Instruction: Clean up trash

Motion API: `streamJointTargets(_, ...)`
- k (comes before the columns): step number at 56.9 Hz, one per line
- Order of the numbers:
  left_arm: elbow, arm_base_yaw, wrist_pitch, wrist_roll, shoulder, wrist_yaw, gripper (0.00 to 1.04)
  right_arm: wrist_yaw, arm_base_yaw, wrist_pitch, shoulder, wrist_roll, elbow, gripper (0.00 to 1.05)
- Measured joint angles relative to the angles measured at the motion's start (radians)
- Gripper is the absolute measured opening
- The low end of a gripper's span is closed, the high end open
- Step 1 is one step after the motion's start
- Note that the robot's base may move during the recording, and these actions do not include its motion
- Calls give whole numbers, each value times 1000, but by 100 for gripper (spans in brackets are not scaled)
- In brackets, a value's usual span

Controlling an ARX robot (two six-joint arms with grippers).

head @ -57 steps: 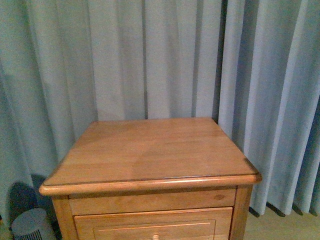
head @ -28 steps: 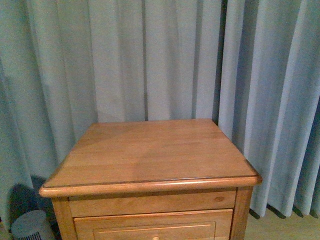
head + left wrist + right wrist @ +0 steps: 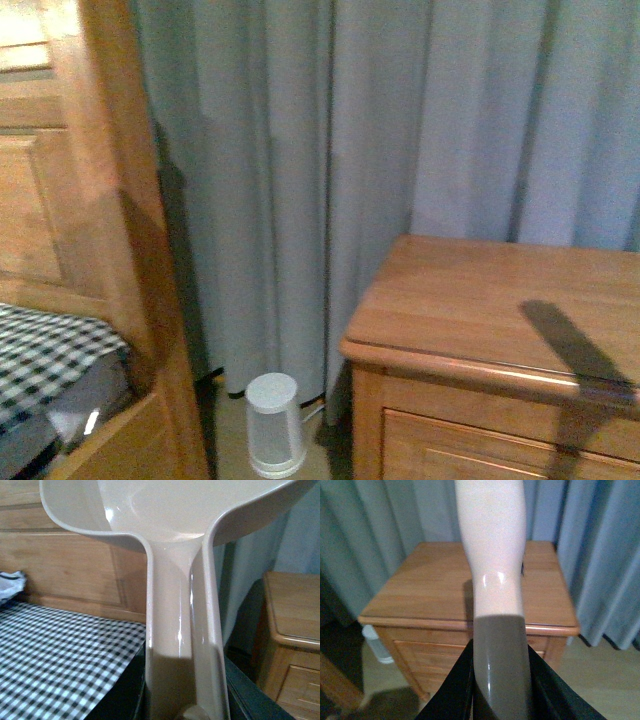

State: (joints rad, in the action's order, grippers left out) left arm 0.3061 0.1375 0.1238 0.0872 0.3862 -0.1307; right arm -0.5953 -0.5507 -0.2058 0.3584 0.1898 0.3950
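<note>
The left end effector [image 3: 185,702] is closed around the handle of the beige dustpan [image 3: 165,510], close to the checked bedding [image 3: 60,655]. The right end effector [image 3: 500,697] grips a pale handle [image 3: 492,540], with the wooden nightstand [image 3: 430,585] beyond it. Where the trash lies, I cannot tell.

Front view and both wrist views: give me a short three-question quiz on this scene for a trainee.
1. True or false: the right claw is open and empty.
2. What stands on the floor between the wooden bed frame and the wooden nightstand? A) small white cylinder B) red bucket C) pair of shoes
3. Name the claw holding the beige plastic dustpan.
Key: 1 false, it grips a pale glossy handle. 2 A. 3 the left claw.
</note>
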Motion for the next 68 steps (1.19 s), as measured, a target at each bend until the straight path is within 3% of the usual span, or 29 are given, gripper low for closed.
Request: streamJointTargets(68,0,-3,-1,-6,-5,-3,26,2,-3,0,2,0,0,21)
